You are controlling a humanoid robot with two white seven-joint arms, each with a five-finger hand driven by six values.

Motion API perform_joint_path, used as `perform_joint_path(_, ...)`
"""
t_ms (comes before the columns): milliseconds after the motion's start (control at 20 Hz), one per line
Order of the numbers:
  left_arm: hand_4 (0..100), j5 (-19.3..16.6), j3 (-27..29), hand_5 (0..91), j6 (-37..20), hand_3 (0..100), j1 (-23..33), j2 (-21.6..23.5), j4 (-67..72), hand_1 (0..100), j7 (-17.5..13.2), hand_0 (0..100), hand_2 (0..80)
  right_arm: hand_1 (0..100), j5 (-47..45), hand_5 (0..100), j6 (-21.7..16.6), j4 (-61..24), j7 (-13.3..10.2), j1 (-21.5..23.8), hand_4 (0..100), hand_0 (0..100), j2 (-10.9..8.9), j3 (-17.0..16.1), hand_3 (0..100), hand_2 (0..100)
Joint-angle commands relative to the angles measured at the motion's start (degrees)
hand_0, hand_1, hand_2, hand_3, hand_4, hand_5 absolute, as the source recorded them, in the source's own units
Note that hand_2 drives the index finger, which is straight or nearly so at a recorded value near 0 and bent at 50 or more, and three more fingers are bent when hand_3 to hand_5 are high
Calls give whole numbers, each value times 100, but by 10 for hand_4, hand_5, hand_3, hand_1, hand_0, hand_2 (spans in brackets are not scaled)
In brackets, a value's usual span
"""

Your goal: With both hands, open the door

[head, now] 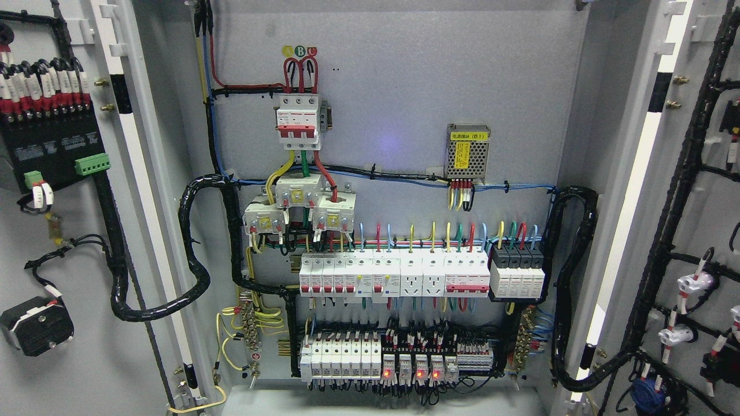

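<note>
main breaker top centre | power supply right | breaker rows below | relays red-lit

Carrier: grey metal back panel of the open electrical cabinet, upright, with the breaker rows mounted on rails.
Top: white three-pole main breaker with red toggles, red wires looping above it.
Upper right: small perforated silver power supply with yellow label.
Left of middle: three white current transformer blocks, clustered and touching.
Middle row: white miniature breakers and sockets, ending at the black-topped surge modules on the right.
Bottom row: white breakers beside relays with red lamps lit.
Sides: black corrugated cable conduits looping out to both doors.
</note>
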Motion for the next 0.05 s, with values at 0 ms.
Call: perform_joint_path(0,0,-10,22,0,52,0,-31,-50,198,0,-2,0,0,0,80,0,75,670,-51,-34,0,0,142,85,0,0)
